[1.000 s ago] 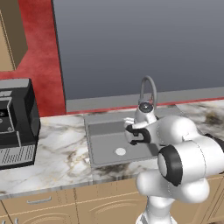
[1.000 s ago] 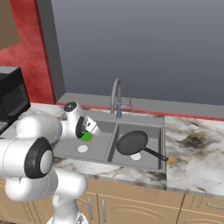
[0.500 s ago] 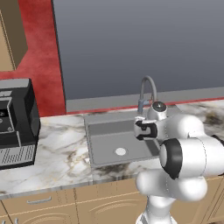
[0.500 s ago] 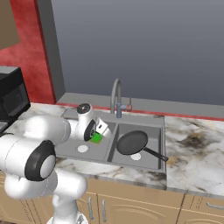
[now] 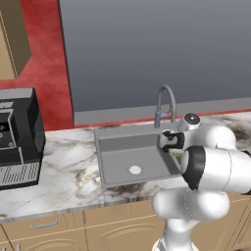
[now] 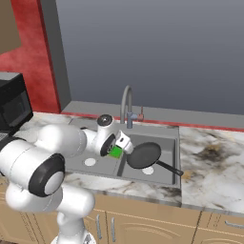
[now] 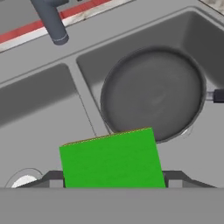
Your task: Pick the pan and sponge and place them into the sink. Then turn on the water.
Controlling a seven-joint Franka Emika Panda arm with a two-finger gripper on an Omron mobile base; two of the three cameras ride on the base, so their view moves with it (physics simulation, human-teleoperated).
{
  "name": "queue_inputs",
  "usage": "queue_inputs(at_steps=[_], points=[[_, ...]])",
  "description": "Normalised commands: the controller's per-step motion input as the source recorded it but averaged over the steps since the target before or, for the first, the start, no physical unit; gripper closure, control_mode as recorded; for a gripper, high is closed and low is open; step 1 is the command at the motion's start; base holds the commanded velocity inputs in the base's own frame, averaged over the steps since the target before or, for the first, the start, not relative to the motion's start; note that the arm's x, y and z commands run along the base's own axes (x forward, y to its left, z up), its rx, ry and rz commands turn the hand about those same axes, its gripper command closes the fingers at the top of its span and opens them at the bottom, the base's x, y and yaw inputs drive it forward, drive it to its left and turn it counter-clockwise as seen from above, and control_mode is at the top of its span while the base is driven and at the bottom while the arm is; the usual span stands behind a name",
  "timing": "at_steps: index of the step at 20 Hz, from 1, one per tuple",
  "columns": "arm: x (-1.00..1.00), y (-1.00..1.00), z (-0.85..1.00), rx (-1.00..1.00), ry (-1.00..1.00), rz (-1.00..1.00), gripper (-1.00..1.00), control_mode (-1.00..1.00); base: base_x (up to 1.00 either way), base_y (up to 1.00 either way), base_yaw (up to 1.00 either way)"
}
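Sponge [image 7: 111, 158] is sitting clamped between the two finger tips of the gripper [image 6: 119, 148], green face toward the hand camera with a thin yellow edge showing along its top; you are seeing it held above the sink [image 6: 172, 136], over the divider between the two basins; the left basin is showing its round white drain [image 6: 90, 162]; the faucet [image 6: 126, 106] is rising behind the divider at the back rim; to the right, the pan [image 6: 143, 155] is lying in the right basin, its thin handle [image 6: 169, 168] pointing toward the front right corner.
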Motion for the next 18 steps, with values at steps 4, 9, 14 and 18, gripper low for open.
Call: queue_inputs(at_steps=[4,9,14,18], points=[[-0.02,-0.51,0.0,0.01,0.0,0.0,1.0,-1.0,0.0,0.0,0.0],[0.0,-0.51,0.0,0.01,0.0,0.0,1.0,-1.0,0.0,0.0,0.0],[0.0,-0.49,0.0,0.0,0.0,0.02,1.0,-1.0,0.0,0.0,0.0],[0.01,-0.43,0.0,0.0,0.0,0.06,1.0,-1.0,0.0,0.0,0.0]])
